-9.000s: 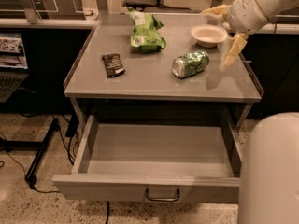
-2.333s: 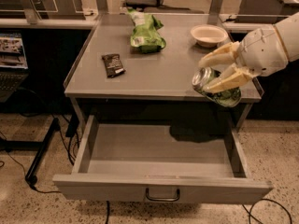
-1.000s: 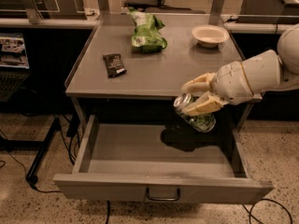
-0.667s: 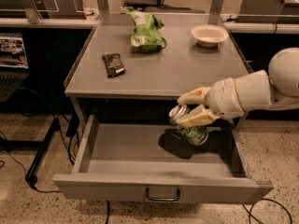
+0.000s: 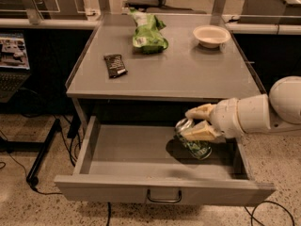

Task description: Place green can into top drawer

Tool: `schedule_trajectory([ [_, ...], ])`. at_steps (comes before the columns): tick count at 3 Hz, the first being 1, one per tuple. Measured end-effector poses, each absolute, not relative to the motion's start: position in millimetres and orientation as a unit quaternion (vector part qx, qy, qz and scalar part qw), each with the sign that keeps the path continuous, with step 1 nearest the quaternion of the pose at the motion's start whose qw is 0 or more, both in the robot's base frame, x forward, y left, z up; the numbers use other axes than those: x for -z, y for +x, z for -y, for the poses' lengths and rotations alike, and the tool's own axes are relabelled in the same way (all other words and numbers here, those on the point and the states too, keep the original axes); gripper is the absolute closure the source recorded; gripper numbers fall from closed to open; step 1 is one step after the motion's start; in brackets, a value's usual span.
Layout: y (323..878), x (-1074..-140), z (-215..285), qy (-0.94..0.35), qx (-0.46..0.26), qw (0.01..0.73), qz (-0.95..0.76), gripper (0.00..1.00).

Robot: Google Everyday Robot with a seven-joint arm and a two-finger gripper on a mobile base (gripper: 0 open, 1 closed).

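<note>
1. Both fingers [image 5: 200, 133] of the pincer [image 5: 188, 125] are clamped on the green can [image 5: 198, 149], gripping it near its upper end.
2. The can is tilted, its silver top toward 10 o'clock. It hangs within the open drawer [image 5: 117, 192], toward 3 o'clock of the drawer's inside.
3. A shadow lies on the drawer floor at the can's 9 o'clock. I cannot tell whether the can touches the floor.
4. The white arm [image 5: 263, 111] comes in from 3 o'clock of the view, just below the desk [image 5: 188, 74] edge.
5. The drawer is pulled out under the desk, with its dark handle [image 5: 164, 197] at 6 o'clock on the front panel.
6. On the desk, a green chip bag [image 5: 148, 34] lies at 12 o'clock, a white bowl [image 5: 211, 35] at 2 o'clock and a dark snack bar [image 5: 114, 65] at 9 o'clock, all well apart.
</note>
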State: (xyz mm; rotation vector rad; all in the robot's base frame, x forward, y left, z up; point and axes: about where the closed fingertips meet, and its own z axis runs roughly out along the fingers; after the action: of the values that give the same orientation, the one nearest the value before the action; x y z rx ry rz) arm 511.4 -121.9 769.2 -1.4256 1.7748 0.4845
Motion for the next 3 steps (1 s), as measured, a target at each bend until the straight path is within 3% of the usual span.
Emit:
schedule_trajectory([
  [3, 533, -686, 127, -0.572, -0.201, 0.335, -0.721, 1.00],
])
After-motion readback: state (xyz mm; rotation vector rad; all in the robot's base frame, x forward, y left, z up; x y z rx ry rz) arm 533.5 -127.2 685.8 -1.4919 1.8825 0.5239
